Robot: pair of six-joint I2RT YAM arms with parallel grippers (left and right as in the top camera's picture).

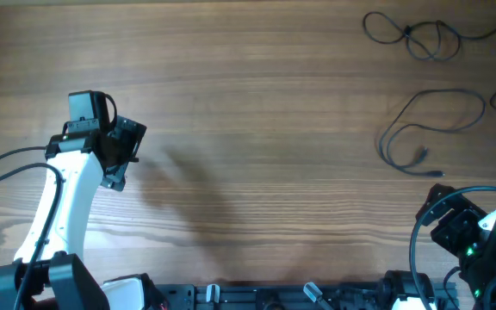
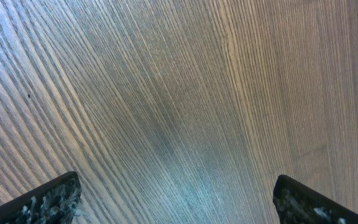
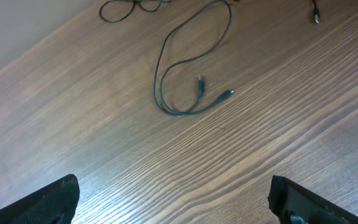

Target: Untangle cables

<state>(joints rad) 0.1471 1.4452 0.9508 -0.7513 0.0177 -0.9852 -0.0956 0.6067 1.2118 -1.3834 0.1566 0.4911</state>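
Because the thin looped cable lying just ahead of the wide-open, empty right gripper looks light, limp and slippery, pinching its nearest bend beside the plugs seems safest

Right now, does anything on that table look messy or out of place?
Only the knotted bunch of cables, top right in the overhead view: its loops cross each other. The single cable below it lies loose and separate. Nothing looks damaged or spilled.
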